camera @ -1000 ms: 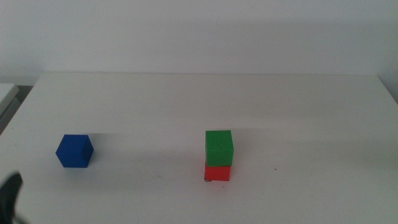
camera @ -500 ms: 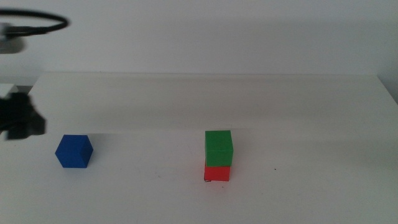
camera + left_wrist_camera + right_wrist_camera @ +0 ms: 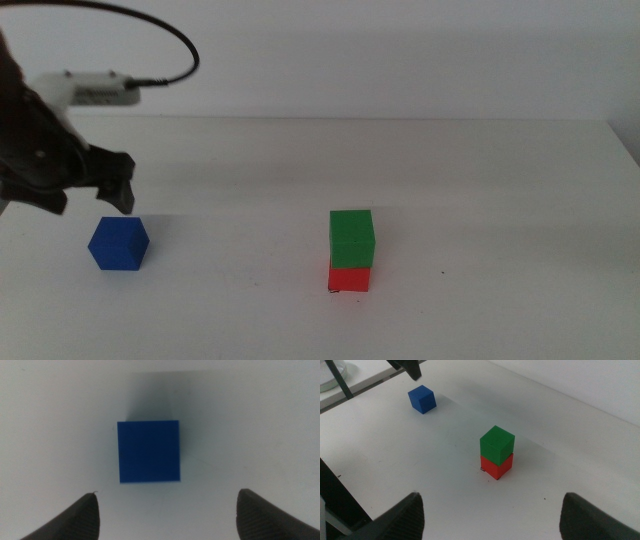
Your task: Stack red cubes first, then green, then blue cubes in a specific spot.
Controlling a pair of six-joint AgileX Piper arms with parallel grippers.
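Left gripper [image 3: 92,200] hovers spread above the blue cube [image 3: 119,244].
Its jaws stand wide apart, clear of the cube on the table's left. To the right, well apart, the green cube [image 3: 352,237] sits on the red cube [image 3: 350,277]. The right gripper [image 3: 490,515] waits, jaws spread.

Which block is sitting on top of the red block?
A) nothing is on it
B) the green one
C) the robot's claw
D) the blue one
B: the green cube rests directly on the red cube, while the blue cube sits alone on the table under the left gripper.
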